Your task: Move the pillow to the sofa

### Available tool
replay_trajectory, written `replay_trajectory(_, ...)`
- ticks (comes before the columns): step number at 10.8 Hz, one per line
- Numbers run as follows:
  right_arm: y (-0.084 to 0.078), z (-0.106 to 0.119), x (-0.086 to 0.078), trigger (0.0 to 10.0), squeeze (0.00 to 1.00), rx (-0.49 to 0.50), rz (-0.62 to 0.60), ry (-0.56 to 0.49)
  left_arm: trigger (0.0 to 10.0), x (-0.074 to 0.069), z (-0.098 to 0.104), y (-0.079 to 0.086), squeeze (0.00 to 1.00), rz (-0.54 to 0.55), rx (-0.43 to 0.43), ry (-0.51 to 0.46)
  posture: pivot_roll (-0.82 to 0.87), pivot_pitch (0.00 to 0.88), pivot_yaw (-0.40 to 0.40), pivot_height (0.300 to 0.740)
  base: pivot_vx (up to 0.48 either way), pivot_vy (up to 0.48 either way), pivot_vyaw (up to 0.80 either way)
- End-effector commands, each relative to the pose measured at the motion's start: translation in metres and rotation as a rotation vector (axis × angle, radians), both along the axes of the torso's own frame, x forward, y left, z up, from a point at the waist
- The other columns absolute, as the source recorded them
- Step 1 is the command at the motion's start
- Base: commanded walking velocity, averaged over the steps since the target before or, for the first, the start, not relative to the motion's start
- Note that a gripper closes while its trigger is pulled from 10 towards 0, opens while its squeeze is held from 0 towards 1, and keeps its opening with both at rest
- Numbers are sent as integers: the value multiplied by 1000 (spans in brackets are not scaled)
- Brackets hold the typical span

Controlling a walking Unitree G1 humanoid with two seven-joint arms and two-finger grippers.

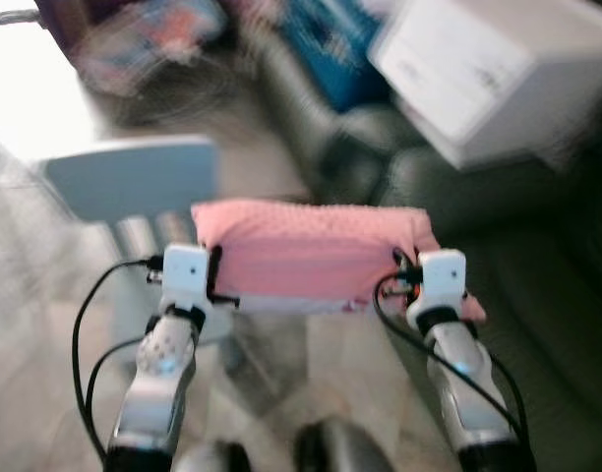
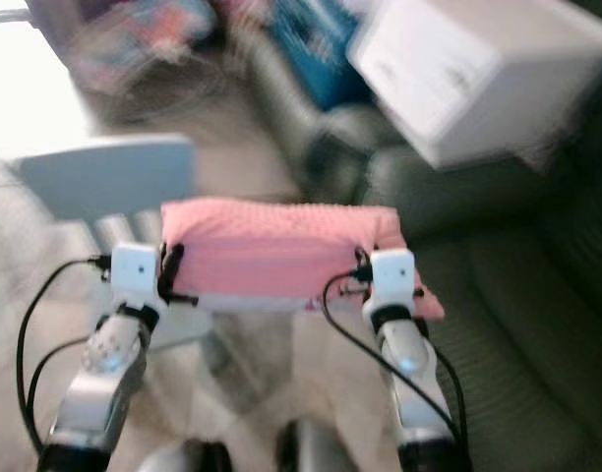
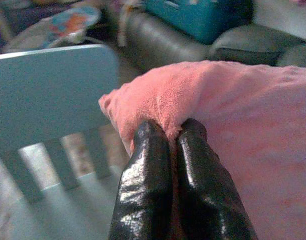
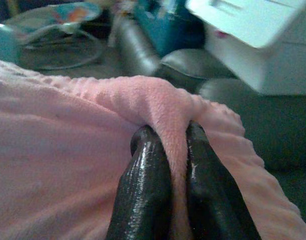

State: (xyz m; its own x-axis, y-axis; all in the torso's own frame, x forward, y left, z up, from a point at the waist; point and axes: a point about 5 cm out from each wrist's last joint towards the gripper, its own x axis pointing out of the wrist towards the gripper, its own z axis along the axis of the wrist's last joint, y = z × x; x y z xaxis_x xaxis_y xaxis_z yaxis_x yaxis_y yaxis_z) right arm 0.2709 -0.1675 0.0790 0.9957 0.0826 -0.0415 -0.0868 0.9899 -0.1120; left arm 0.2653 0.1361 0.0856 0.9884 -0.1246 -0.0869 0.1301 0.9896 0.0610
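— How much room is there around it?

— The pink pillow (image 1: 306,258) hangs in the air between the two arms, clear of everything. Its left end is just in front of a pale blue chair (image 1: 134,177), whose slatted back shows close beside the pillow's corner in the left wrist view. Its right end reaches over the edge of the dark grey sofa (image 1: 537,324). Bare floor (image 1: 26,324) lies under the pillow's middle and left part.

— And the sofa itself?

— The seat cushion to the right looks open. Farther back on the sofa stands a large white box (image 1: 488,69), tilted, and behind that something blue (image 1: 335,49). The head views are blurred, so I can't say more about those. At the far left there's a round colourful thing on a wire frame (image 4: 53,25), maybe a baby bouncer.

— The arms?

— Both are raised forward at about the same height, one at each end of the pillow. The left gripper (image 3: 168,131) has its two black fingers (image 3: 148,175) pressed nearly together, with a fold of the pillow's corner pinched between the tips. The right gripper (image 4: 170,132) does the same on the other end: a ridge of pink fleece squeezed between its closed fingers (image 4: 143,185). Black cables (image 1: 85,324) loop down from both wrists.
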Motion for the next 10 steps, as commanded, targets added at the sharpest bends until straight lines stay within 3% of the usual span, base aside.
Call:
replay_trajectory(1, -3, 1, 0, 10000, 0, 2, -21, -7, 10000, -1, 1, -1, 0, -16, 14, -5, -67, 115, -63, 740, 0, 480, -800)
replay_trajectory(10, 0, -2, 0, 10000, 0, -2, -14, 5, 10000, -2, 4, -6, 0, -65, -8, -20, -65, 119, -59, 740, 0, 36, -800)
